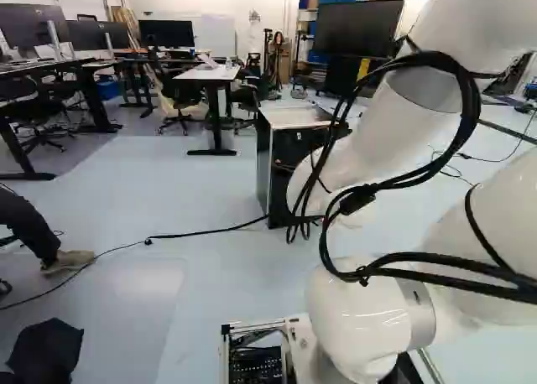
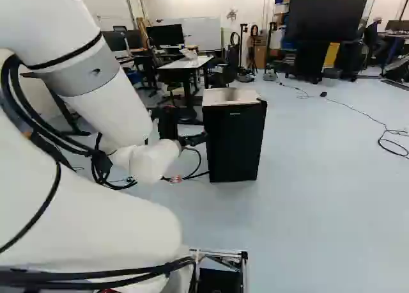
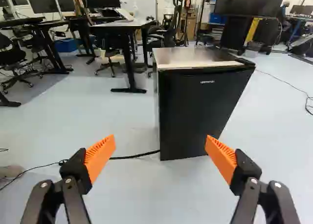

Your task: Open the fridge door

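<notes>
The fingers are standing open, near the fridge, presumably leaving room for its door (apparently sitting shut).

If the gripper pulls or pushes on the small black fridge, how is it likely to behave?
The fridge looks like a rigid box, so it probably won't flex. It stands upright, taller than wide, so a push high up might rock it. Its smooth, flat door front would likely be slippery for the gripper.
</notes>
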You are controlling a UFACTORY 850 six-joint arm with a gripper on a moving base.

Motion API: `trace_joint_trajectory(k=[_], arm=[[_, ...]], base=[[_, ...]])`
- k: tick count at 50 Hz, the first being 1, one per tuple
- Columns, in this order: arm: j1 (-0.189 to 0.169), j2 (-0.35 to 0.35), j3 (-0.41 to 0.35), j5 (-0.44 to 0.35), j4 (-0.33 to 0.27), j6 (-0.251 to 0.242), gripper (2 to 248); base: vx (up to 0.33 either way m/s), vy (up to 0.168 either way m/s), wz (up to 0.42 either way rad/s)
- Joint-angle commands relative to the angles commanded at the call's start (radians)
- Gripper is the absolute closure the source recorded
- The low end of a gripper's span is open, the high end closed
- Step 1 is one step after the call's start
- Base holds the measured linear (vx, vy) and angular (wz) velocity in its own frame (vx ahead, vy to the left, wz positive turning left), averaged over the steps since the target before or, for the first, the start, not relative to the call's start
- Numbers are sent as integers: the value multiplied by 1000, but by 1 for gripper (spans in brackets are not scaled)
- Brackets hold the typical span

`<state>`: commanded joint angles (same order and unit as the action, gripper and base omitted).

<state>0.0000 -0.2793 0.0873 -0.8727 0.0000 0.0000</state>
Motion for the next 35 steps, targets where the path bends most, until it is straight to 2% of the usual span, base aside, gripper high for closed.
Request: trace_joint_trajectory(k=[16, 35], arm=[[0, 10, 9, 0, 0, 0, 3], [0, 69, 60, 0, 0, 0, 3]], base=[[0, 0, 0], [0, 0, 0]])
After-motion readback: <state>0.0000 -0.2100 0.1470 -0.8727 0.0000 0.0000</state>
